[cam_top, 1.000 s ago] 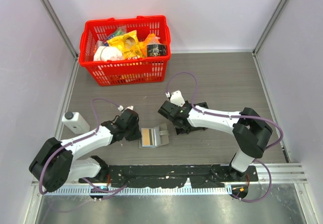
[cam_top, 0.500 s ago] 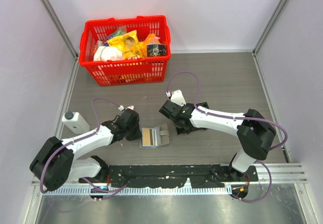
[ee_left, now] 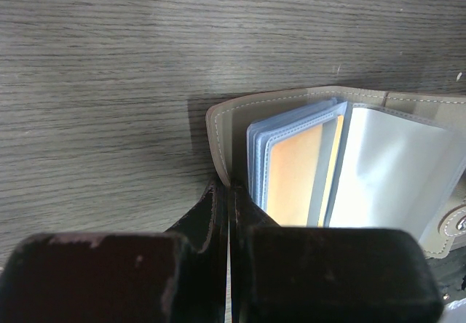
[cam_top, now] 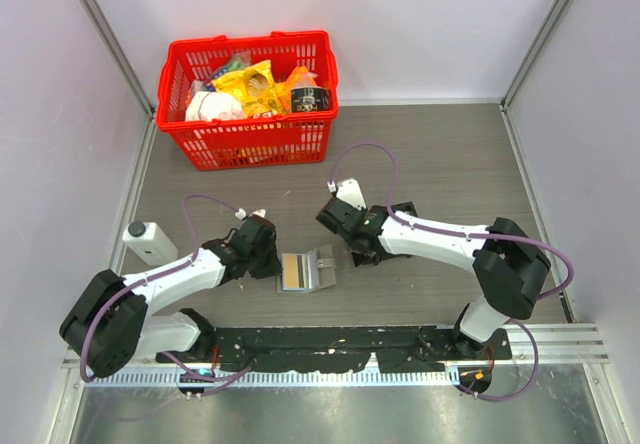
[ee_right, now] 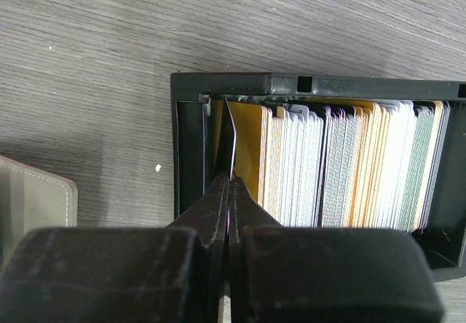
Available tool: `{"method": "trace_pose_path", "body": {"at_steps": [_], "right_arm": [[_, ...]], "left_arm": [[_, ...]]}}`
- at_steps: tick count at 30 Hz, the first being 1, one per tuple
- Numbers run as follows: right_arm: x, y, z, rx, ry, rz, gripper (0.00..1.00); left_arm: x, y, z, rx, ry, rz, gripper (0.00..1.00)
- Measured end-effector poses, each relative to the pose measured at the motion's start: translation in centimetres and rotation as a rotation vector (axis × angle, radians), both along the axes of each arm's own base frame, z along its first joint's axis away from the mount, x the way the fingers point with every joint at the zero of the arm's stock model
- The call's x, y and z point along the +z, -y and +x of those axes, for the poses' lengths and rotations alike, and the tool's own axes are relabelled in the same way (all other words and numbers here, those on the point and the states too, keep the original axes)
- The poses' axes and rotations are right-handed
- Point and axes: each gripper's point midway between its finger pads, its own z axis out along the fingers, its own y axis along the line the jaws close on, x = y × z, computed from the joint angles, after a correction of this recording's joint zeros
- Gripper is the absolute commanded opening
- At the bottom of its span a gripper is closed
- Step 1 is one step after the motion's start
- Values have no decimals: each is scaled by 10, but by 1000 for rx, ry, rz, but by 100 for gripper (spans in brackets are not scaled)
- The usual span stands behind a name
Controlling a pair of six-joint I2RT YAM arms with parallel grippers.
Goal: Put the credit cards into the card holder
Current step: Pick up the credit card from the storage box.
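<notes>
Left pincer [ee_left: 227, 193]: jaws pressed fully together, tips at the near edge of the small grey-beige folding card holder [ee_left: 291, 156]. Whether they pinch its cover cannot be told. The holder lies open on the dark wood-grain tabletop [cam_top: 450, 164] between the two arms, with pale blue and tan pockets showing.

Right pincer [ee_right: 230, 185]: jaws closed on one thin end card [ee_right: 228, 137]. It stands upright at the left end of the row of white and tan-orange plastic credit cards [ee_right: 349, 163] in the black rectangular open tray [ee_right: 247, 83]. The tray sits just right of the holder.
</notes>
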Motion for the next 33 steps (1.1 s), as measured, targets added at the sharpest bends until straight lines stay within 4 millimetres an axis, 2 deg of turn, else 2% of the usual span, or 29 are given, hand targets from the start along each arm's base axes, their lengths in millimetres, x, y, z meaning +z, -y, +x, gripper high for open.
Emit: {"method": "trace_pose_path", "body": {"at_steps": [24, 31, 33], "right_arm": [[-19, -1, 9, 0, -57, 80, 12], [-21, -1, 9, 1, -58, 94, 1], [-21, -2, 9, 4, -61, 105, 1]], "left_arm": [[-1, 4, 2, -6, 3, -14, 0], [0, 5, 3, -6, 5, -16, 0], [0, 5, 3, -6, 5, -16, 0]]}}
